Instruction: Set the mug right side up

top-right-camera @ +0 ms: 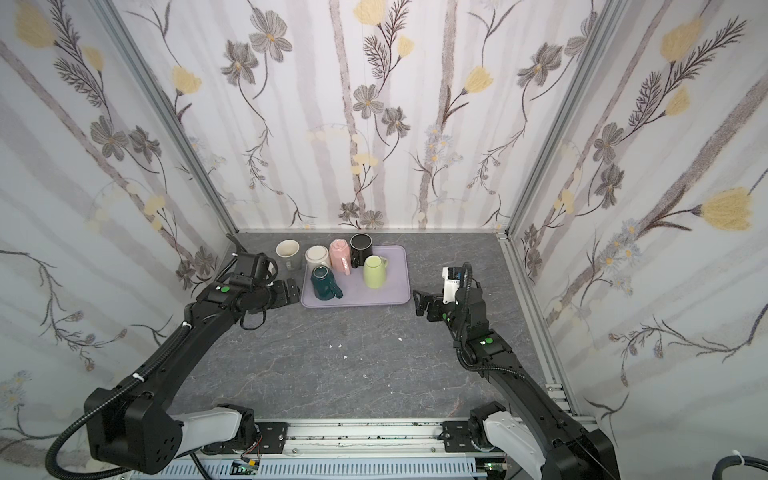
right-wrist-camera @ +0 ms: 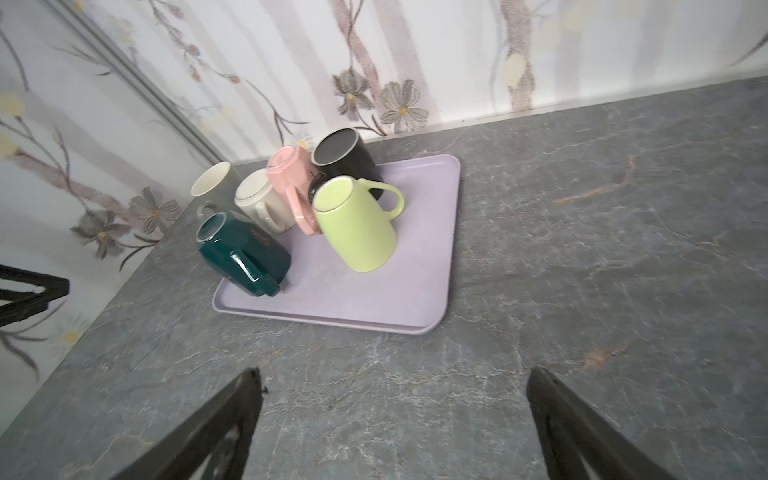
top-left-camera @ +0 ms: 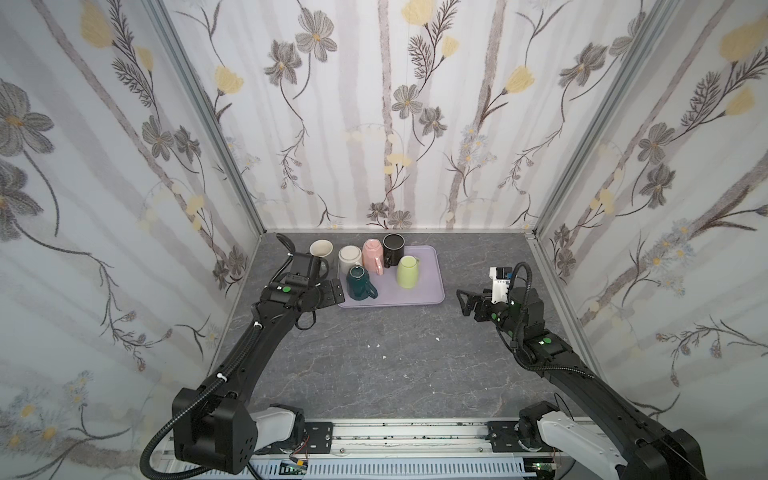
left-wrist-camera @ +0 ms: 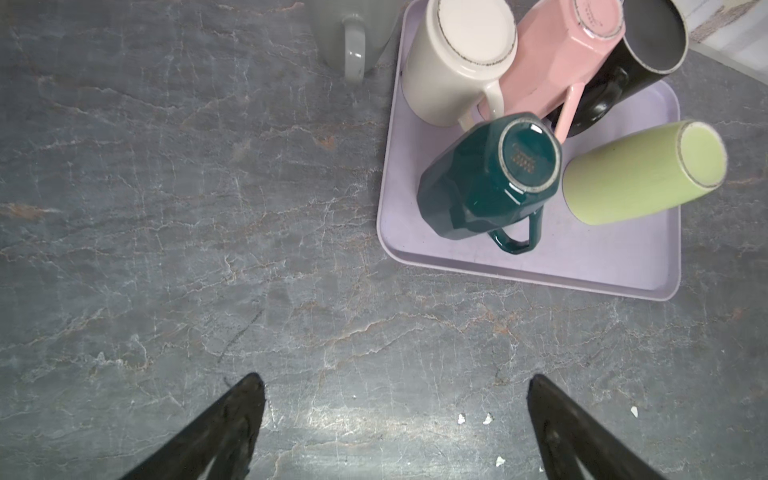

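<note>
A lavender tray (top-right-camera: 388, 293) lies on the grey worktop (top-right-camera: 332, 374), with a cream mug (top-right-camera: 317, 257), a pink mug (top-right-camera: 338, 255) and a light green mug (top-right-camera: 374, 272) bottom up on it, a dark green mug (top-right-camera: 325, 284) bottom up at its near-left corner and a black mug (top-right-camera: 360, 246) at its far edge. A grey mug (top-right-camera: 288, 250) stands mouth up just left of the tray. The left tool (top-right-camera: 288, 291) hangs beside the tray's left edge, the right tool (top-right-camera: 420, 305) off its right edge, both spread wide.

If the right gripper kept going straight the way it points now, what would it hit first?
Probably the lilac tray, at its right edge: the open right gripper points toward it across bare table. If it passes above the rim, the upside-down light green mug comes next; its height is unclear.
</note>
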Controlling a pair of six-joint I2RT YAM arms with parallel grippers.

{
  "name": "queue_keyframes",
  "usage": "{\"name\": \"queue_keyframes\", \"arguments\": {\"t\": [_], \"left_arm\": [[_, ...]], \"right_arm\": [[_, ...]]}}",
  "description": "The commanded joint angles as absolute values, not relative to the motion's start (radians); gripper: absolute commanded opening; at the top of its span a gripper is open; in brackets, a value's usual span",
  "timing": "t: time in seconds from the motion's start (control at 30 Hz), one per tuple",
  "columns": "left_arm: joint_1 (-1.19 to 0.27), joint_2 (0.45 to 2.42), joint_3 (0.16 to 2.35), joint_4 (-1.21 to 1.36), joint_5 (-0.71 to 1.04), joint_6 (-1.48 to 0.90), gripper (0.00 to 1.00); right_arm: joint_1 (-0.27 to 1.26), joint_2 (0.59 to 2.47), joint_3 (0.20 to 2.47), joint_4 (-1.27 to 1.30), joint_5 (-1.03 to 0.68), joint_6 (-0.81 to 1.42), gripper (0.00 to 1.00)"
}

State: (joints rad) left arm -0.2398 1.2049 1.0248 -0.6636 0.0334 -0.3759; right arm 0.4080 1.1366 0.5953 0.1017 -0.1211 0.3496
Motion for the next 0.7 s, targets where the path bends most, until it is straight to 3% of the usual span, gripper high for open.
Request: {"name": "queue_keyframes", "arguments": {"t": [0.0, 0.13, 0.33, 0.5, 0.67], "left_arm": [[-0.238, 1.113, 0.965, -0.601, 0.057, -0.381, 1.0], [-0.231, 1.036, 0.965, -0.659, 0.108, -0.331, 1.0], [-0.226, 0.956, 0.884, -0.615, 0.246, -0.321, 1.0], [-0.212, 0.924, 0.853, -0.602, 0.278, -0.289, 1.0], [-0.182, 0.905, 0.848, -0.599, 0.311, -0.293, 1.0]], "right_arm": [[0.484, 1.188, 0.666, 0.111, -0.17, 0.327, 1.0], [0.563, 1.314, 0.871, 0.028, -0.164, 0.31, 1.0], [0.667, 1.521, 0.996, 0.073, -0.167, 0.335, 0.99], [0.742, 1.737, 1.167, -0.023, -0.14, 0.334, 0.93], [0.788, 1.927, 1.362, -0.116, -0.134, 0.342, 0.79]]}}
